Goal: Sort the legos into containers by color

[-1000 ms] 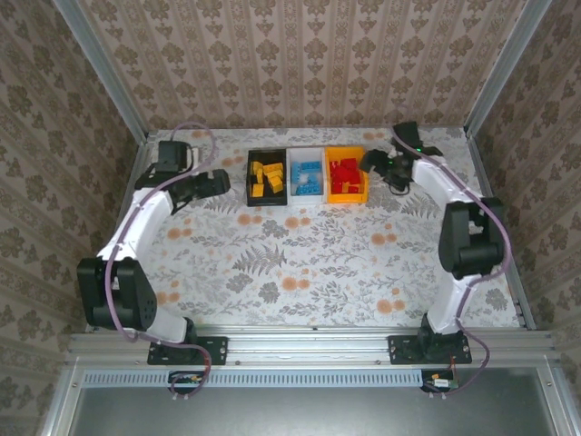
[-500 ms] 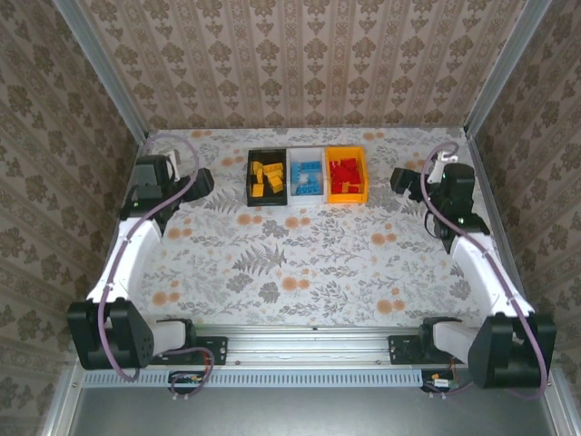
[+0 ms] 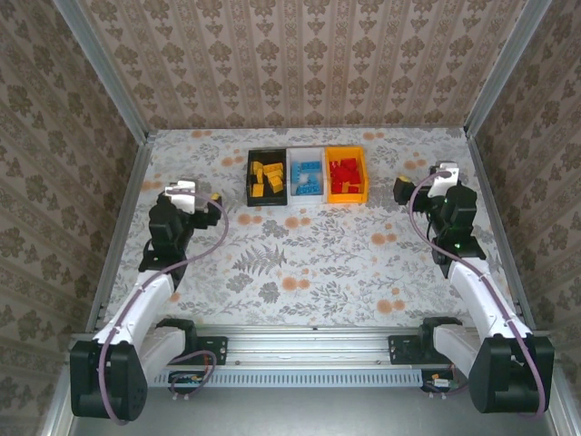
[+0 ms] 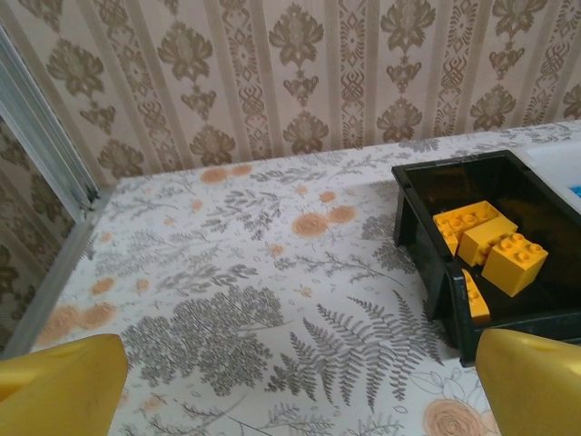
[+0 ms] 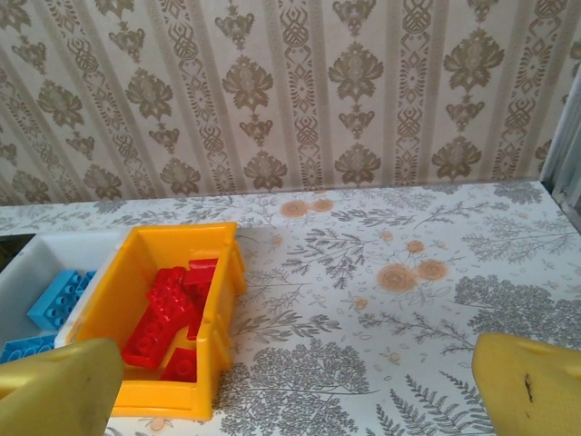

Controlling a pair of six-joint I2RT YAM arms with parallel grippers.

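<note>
Nearest me, my left pincer (image 4: pixel 290 391) hangs spread wide with nothing in it, over the left side of the counter (image 4: pixel 227 300). My right pincer (image 5: pixel 290 391) gapes just as bare over the right side. Further off, at the middle of the far edge, sit the containers. Yellow legos (image 4: pixel 495 245) lie in the black bin (image 4: pixel 440 282), blue legos (image 5: pixel 54 295) in the white bin (image 5: pixel 36 250), and red legos (image 5: pixel 168 313) in the orange-yellow bin (image 5: pixel 213 354). The bricks look light, hard and slick. I'd pinch one across its flat walls, not its studs.
</note>
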